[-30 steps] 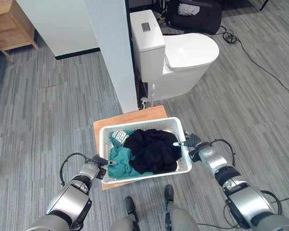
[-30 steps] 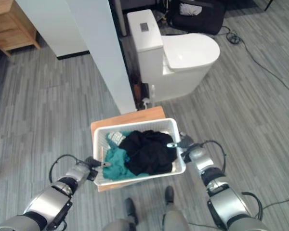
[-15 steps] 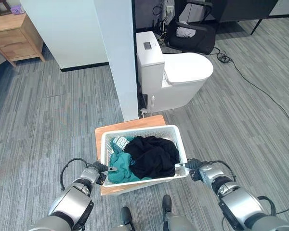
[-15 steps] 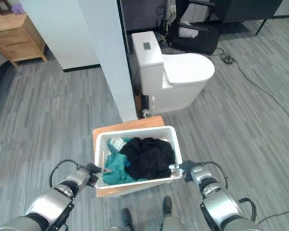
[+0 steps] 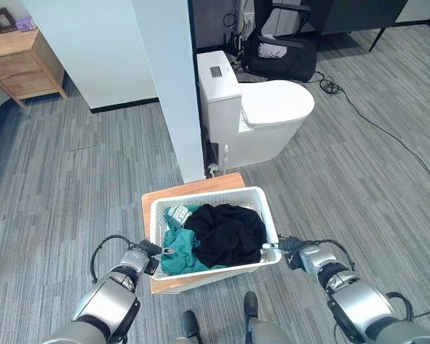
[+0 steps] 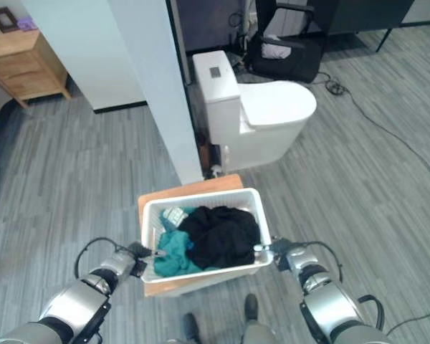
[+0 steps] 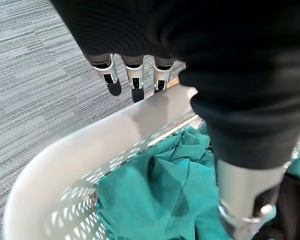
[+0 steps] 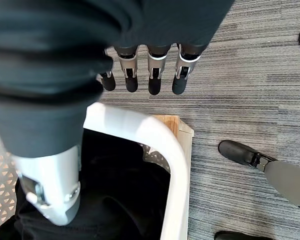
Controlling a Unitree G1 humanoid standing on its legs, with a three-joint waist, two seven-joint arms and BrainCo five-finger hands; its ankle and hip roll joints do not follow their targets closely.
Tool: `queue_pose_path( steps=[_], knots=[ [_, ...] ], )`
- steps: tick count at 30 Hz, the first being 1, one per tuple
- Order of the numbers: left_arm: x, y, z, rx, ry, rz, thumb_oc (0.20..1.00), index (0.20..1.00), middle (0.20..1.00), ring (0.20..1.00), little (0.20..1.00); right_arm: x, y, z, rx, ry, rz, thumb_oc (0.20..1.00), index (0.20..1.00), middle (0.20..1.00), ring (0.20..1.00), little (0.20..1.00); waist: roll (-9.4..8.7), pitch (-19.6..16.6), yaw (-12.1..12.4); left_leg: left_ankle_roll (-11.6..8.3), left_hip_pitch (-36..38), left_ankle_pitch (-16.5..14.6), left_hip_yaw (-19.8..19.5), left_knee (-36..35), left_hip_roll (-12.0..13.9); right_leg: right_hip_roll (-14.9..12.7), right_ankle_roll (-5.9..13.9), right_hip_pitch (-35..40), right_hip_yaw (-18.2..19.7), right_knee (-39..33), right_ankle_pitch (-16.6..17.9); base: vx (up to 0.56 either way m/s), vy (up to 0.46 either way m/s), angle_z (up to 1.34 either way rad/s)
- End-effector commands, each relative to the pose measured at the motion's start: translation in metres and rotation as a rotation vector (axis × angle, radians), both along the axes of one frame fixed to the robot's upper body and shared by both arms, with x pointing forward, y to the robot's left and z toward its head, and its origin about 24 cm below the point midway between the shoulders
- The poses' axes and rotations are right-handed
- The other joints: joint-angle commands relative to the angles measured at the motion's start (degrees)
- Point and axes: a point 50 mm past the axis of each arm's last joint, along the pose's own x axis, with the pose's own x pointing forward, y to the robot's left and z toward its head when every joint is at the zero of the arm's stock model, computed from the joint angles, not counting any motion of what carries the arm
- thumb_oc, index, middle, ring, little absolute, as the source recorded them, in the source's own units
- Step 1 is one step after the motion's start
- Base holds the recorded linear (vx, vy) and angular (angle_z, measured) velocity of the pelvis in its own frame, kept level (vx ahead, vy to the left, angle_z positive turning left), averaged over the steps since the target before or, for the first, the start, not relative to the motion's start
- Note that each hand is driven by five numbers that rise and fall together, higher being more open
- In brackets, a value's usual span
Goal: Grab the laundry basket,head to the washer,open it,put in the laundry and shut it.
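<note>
**Both hands open around the laundry basket's rim**

The white laundry basket (image 5: 213,204) sits on a low wooden surface (image 5: 188,185) at the foot of a white partition wall (image 5: 169,79), on grey striped floor. Inside lie a black garment (image 5: 226,233) heaped toward the robot's right and a teal garment (image 5: 173,247) toward its left, with a bit of patterned cloth (image 5: 176,212) at the far left corner.

The left hand (image 5: 147,256) is at the basket's left side. In its wrist view the fingers (image 7: 134,85) hang down outside the rim (image 7: 115,137) while the thumb (image 7: 247,195) reaches down inside, over the teal cloth — so the rim is between them but not yet pinched.

The right hand (image 5: 290,252) is open around the opposite side in the same way: its fingers (image 8: 153,80) curl down on the outside of the rim (image 8: 160,145) and the thumb (image 8: 52,190) sits inside against the black garment.

Whether the basket is lifted off the wooden surface or resting on it cannot be told from the head views (the edge of the surface shows just beneath the basket's near side).

Beyond the wall stands a white toilet (image 5: 261,107), with a black chair (image 5: 281,50) behind it and a wooden cabinet (image 5: 25,61) far off to the left.
</note>
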Motion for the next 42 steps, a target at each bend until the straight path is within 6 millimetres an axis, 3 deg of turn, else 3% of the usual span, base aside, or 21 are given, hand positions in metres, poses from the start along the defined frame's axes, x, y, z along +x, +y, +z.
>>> queue_pose_path(
  steps=[1, 8, 16, 23, 34, 39, 42],
  knots=[
    [0.031, 0.000, 0.030, 0.014, -0.113, 0.001, 1.000, 1.000, 1.000, 1.000, 1.000, 0.029, -0.001, 0.030, -0.025, -0.134, 0.017, 1.000, 1.000, 1.000, 1.000, 1.000, -0.44, 2.26, 0.03, -2.36, -1.14, 0.00, -1.30, 0.81, 1.92, -4.43, 6.36, 0.46, -0.30, -0.05, 0.83, 0.00, 0.000, 0.00],
    [0.037, -0.002, 0.035, 0.012, -0.144, -0.001, 1.000, 1.000, 1.000, 1.000, 1.000, 0.038, -0.004, 0.045, -0.037, -0.213, 0.023, 1.000, 1.000, 1.000, 1.000, 1.000, -0.24, 2.90, -0.23, -2.40, -1.91, 0.17, -0.96, 0.81, 1.93, -4.45, 6.45, -0.57, -0.02, -0.05, 1.01, 0.00, -0.001, -0.02],
    [0.045, -0.006, 0.044, -0.001, -0.196, 0.014, 1.000, 1.000, 1.000, 1.000, 1.000, 0.040, -0.001, 0.048, 0.001, -0.246, 0.015, 1.000, 1.000, 1.000, 1.000, 1.000, -0.09, 3.52, -0.14, -2.33, -1.85, 0.05, -0.91, 0.81, 1.81, -4.51, 6.35, -0.38, -0.09, -0.05, 0.67, 0.01, -0.002, -0.01],
    [0.055, -0.010, 0.055, -0.029, -0.255, 0.027, 1.000, 1.000, 1.000, 1.000, 1.000, 0.050, -0.011, 0.063, -0.009, -0.290, -0.014, 1.000, 1.000, 1.000, 1.000, 1.000, -0.23, 4.64, 0.37, -2.12, -2.42, -0.12, -0.18, 0.81, 1.59, -4.68, 6.66, -1.73, 0.43, -0.05, 1.11, 0.01, 0.008, -0.04],
    [0.057, -0.020, 0.055, -0.027, -0.241, -0.015, 1.000, 1.000, 1.000, 1.000, 1.000, 0.067, -0.002, 0.084, -0.011, -0.354, -0.008, 1.000, 1.000, 1.000, 1.000, 1.000, 0.33, 5.10, 0.81, -1.85, -3.26, -0.38, -0.63, 0.81, 1.07, -5.36, 7.06, -2.36, -0.07, -0.05, 1.33, 0.02, 0.007, -0.01],
    [0.055, -0.020, 0.052, -0.021, -0.226, -0.014, 1.000, 1.000, 1.000, 1.000, 1.000, 0.068, 0.004, 0.084, -0.011, -0.350, 0.007, 1.000, 1.000, 1.000, 1.000, 1.000, 0.27, 5.24, 0.95, -1.76, -3.19, -0.53, -0.90, 0.81, 0.94, -5.53, 7.08, -2.10, -0.32, -0.05, 1.27, 0.01, 0.003, 0.00],
    [0.053, -0.024, 0.049, -0.035, -0.213, -0.013, 1.000, 1.000, 1.000, 1.000, 1.000, 0.063, 0.005, 0.074, 0.009, -0.297, -0.011, 1.000, 1.000, 1.000, 1.000, 1.000, 0.29, 5.37, 1.31, -1.58, -3.21, -0.57, -1.34, 0.81, 0.62, -5.66, 7.03, -1.92, -0.67, -0.05, 1.23, 0.01, 0.000, 0.00]
  ],
)
